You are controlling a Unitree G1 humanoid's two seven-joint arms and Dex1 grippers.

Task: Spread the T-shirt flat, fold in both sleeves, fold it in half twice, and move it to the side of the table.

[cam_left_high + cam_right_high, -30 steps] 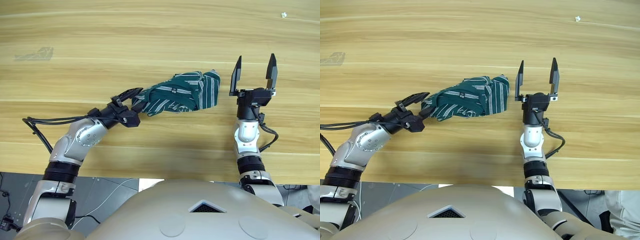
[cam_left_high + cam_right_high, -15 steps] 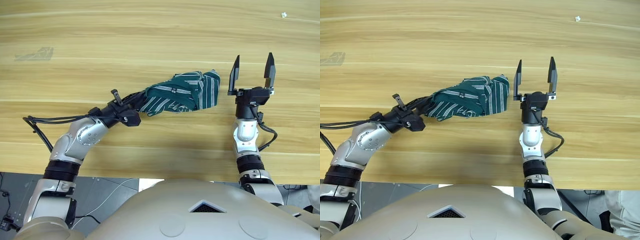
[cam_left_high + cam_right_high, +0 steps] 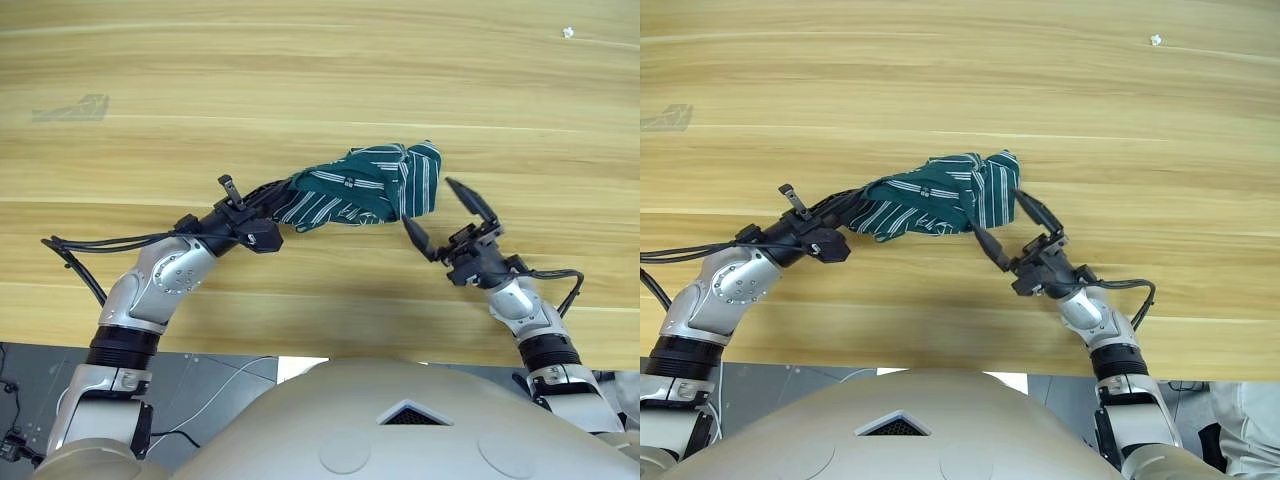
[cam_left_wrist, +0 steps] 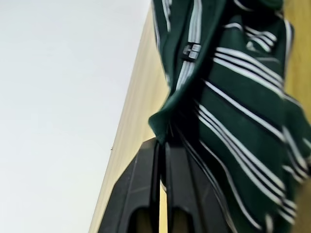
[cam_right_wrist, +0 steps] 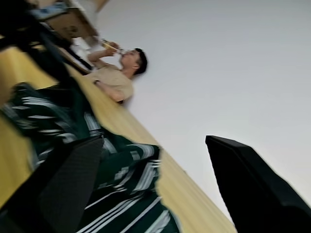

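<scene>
A dark green T-shirt with white stripes lies crumpled in a heap at the middle of the wooden table. My left gripper comes in from the left and is shut on the heap's left edge; the left wrist view shows cloth pinched at its closed fingertips. My right gripper stands open, tilted toward the heap's near right corner, with one finger beside the cloth and one nearer to me. Between its spread fingers the right wrist view shows striped cloth.
A small white scrap lies at the far right of the table. A faint grey mark sits at the left. The table's front edge runs just behind both forearms.
My left gripper shut on the shirt's left edge. My right gripper swung from upright beside the shirt to a low tilt at its near right corner, still open.
</scene>
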